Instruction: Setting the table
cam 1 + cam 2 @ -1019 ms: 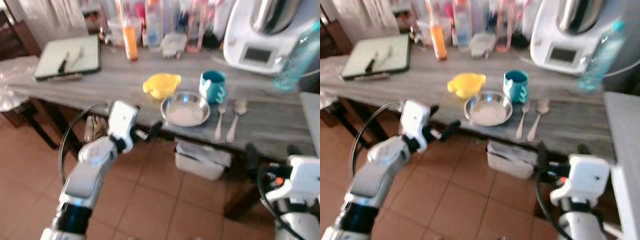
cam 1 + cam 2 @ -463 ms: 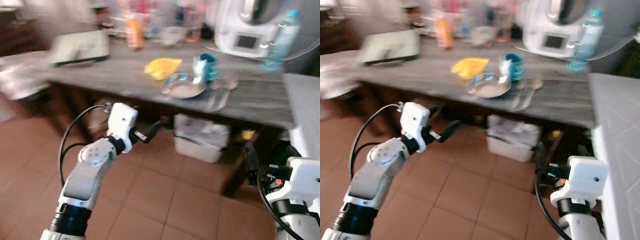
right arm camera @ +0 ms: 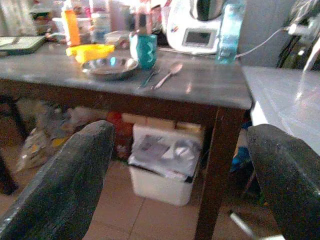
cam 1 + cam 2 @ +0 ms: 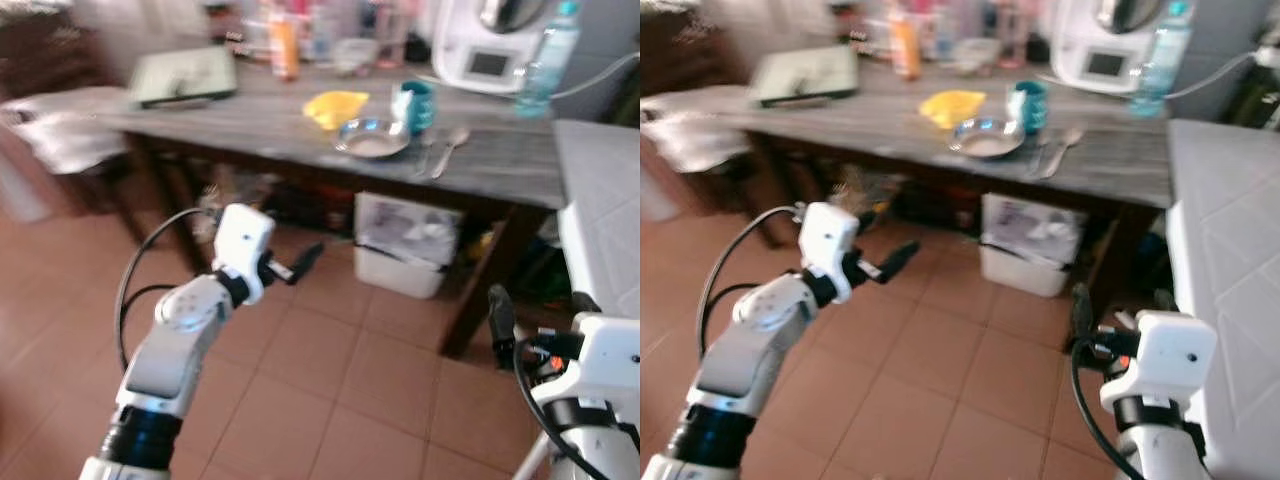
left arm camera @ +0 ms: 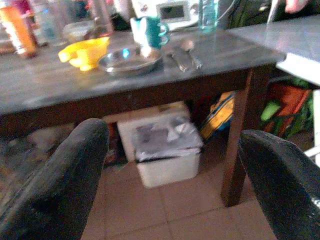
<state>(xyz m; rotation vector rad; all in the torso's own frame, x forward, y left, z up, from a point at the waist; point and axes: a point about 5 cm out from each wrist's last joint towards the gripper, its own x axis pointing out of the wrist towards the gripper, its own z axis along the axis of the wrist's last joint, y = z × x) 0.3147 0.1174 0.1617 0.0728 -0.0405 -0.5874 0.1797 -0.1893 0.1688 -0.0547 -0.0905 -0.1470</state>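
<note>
On the grey wooden table (image 4: 500, 180) stand a yellow bowl (image 4: 335, 106), a steel bowl (image 4: 371, 140) and a teal mug (image 4: 415, 104). A fork (image 4: 426, 160) and a spoon (image 4: 450, 150) lie side by side to the right of the bowl. My left gripper (image 4: 300, 266) is held out over the floor well short of the table, open and empty, with its fingers (image 5: 65, 180) wide apart. My right gripper (image 3: 180, 132) is low by my right side, also open and empty. Both wrist views look at the table from a distance.
A white bin (image 4: 405, 245) stands under the table on the terracotta tiles. A white counter (image 4: 600, 200) runs along my right. At the table's back are a green board (image 4: 185, 75), bottles, a white kitchen machine (image 4: 488, 45) and a water bottle (image 4: 548, 55).
The whole picture has shifted: the table now looks farther away and higher in view, so the camera has drawn back. Both arms keep the same pose.
</note>
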